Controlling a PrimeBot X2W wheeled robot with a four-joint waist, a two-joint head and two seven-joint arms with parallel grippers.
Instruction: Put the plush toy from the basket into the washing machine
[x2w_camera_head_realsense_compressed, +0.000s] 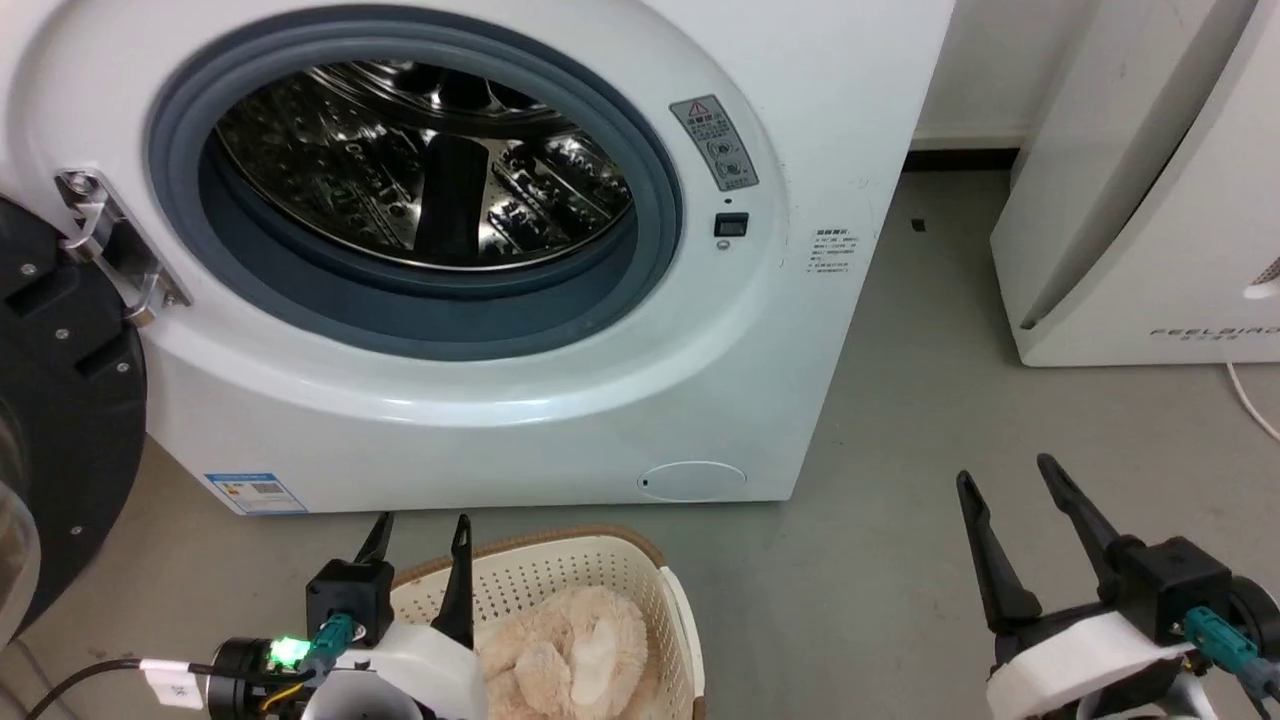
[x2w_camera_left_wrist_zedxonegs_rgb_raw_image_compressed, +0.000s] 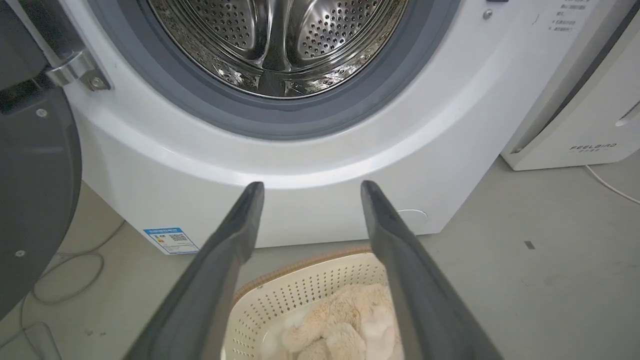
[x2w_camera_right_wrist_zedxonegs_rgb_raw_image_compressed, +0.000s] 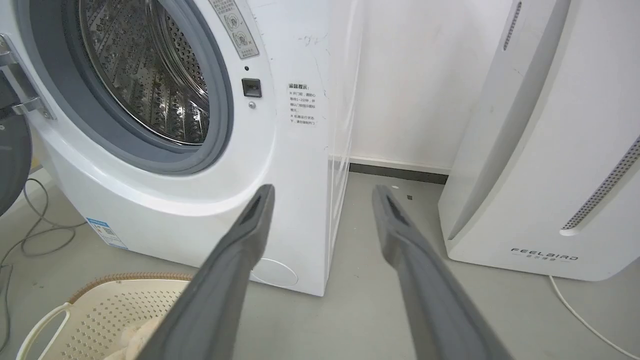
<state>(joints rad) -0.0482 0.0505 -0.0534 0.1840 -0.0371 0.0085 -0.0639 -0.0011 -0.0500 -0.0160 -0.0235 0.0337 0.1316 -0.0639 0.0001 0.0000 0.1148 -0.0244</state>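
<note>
— In the basket (x2w_camera_head_realsense_compressed: 560, 580), on the floor (x2w_camera_head_realsense_compressed: 900, 520) just before the washing machine (x2w_camera_head_realsense_compressed: 480, 400), what lies there?
— The plush toy (x2w_camera_head_realsense_compressed: 560, 655). It rests on the basket's bottom, toward its near end and right wall. The far wall's perforations stand bare above it.
— How does it look?
— Cream-beige, with long shaggy fur bunched into soft rolls. A paler, almost white patch sits in the middle of it. In the left wrist view, stubby rounded limbs curl at its near side. Which end is the head I cannot tell.
— And the basket itself?
— Cream-white plastic dotted with small holes, with a brown woven-look rim along its far edge. That edge is near the machine's foot, not touching it.
— The left gripper (x2w_camera_head_realsense_compressed: 423, 517)?
— It hangs above the basket's far left corner, fingers spread, nothing between them, clear of the fur.
— The right gripper (x2w_camera_head_realsense_compressed: 1004, 469)?
— Also spread and empty, over bare floor well to the right of the basket. It is between the machine's right front corner and the white slanted appliance (x2w_camera_head_realsense_compressed: 1130, 260) marked FEELBIRD.
— And the machine's front?
— The black-framed door (x2w_camera_head_realsense_compressed: 60, 400) is swung open to the left on its hinge. The grey gasket (x2w_camera_head_realsense_compressed: 440, 325) rings the porthole, and the steel drum (x2w_camera_head_realsense_compressed: 420, 170) shines behind it.
</note>
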